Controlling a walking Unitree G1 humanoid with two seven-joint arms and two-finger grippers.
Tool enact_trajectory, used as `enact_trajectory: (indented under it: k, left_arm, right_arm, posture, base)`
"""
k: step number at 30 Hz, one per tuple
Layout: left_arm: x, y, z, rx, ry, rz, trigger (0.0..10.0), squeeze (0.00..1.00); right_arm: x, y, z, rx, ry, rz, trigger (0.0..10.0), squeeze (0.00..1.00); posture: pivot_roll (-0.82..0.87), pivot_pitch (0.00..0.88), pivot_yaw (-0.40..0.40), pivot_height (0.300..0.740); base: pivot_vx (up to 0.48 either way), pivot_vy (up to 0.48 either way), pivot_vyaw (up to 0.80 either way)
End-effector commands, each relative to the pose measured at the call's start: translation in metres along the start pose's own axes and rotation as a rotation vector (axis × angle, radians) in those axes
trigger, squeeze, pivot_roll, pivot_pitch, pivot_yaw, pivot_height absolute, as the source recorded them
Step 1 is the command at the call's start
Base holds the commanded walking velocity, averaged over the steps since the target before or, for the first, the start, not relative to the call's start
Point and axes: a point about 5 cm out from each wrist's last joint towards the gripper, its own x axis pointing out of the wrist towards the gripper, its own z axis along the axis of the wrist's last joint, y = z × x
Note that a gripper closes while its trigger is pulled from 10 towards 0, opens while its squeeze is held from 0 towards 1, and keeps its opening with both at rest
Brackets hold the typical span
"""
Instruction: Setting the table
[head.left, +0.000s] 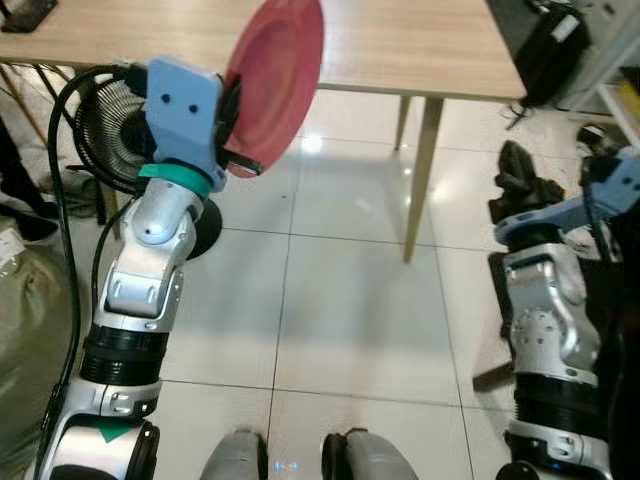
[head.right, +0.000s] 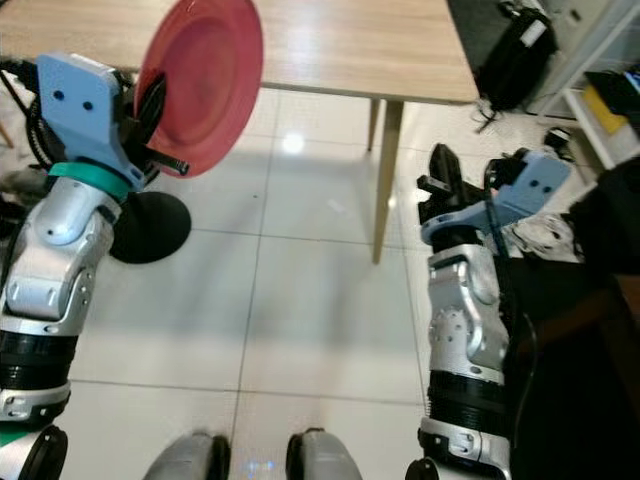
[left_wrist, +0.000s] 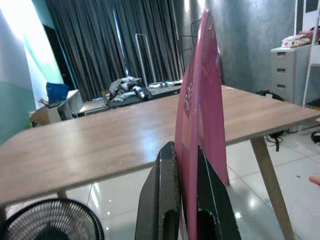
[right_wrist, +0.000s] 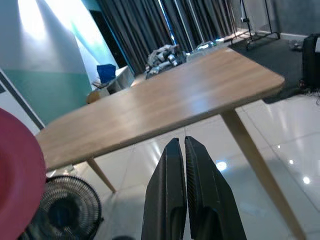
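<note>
Left claw (left_wrist: 186, 200) pinches plate (head.left: 275, 80) — rim hidden.

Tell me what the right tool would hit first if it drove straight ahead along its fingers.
Probably the wooden table: the shut right tool points at its near edge, with only bare floor between. Depth is hard to judge, so it might pass just beneath.
</note>
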Motion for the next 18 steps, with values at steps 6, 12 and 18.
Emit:
enact_trajectory:
  k: [6, 12, 18]
  left_arm:
    - [-0.0013, 0.0003, -0.0015, 0.006, 0.001, 0.002, 10.0, 0.00]
    - [-0.0007, -0.0020, -0.0032, -0.026, 0.015, -0.001, 10.0, 0.00]
    - [0.0003, -0.0046, -0.0039, -0.051, 0.025, -0.006, 10.0, 0.00]
  right_arm:
    - [-0.0011, -0.0002, -0.0030, 0.003, 0.011, -0.001, 10.0, 0.00]
    - [-0.0008, 0.0005, -0.0034, 0.006, 0.011, 0.002, 10.0, 0.00]
    - [-0.0004, 0.0003, -0.0035, 0.014, 0.016, 0.001, 10.0, 0.00]
  posture:
    - [0.05, 0.043, -0.001, 0.740]
    - [0.05, 0.037, 0.002, 0.740]
    - [0.05, 0.036, 0.005, 0.740]
  base:
    - [-0.046, 0.000, 0.00]
    - [0.000, 0.000, 0.00]
    - [0.000, 0.000, -0.40]
